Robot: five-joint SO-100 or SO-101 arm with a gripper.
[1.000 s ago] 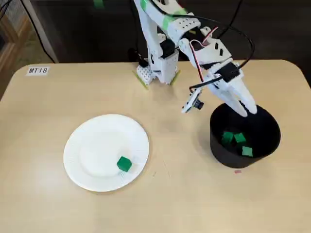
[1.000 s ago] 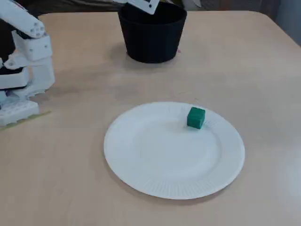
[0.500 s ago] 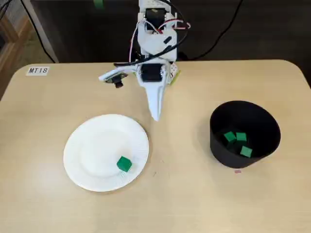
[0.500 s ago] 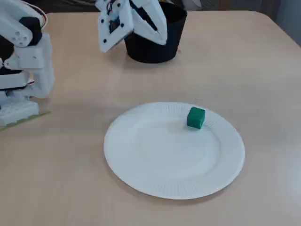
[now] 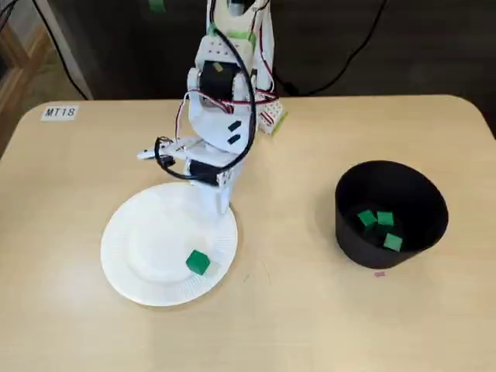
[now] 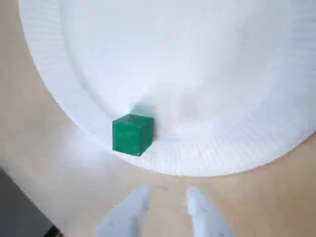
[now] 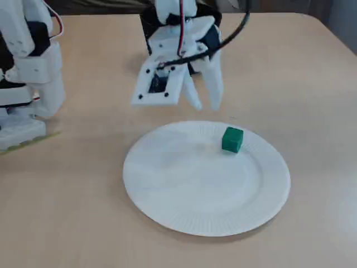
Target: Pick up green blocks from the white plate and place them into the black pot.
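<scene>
Pincer [image 7: 205, 105] hovers at the far rim of the white plate [image 7: 167, 215], spread a little and holding nothing. One green block [image 6: 132, 135] sits just inside the plate's rim, and in the wrist view it's off to the left of the tips, not between them. Three more blocks [image 5: 377, 225] lie in the black pot [image 5: 349, 244], close together at the bottom [image 5: 77, 170]. This looks like the approach for the last pick. Next, I'd say: slide over the block, straddle it, drop, squeeze.
</scene>
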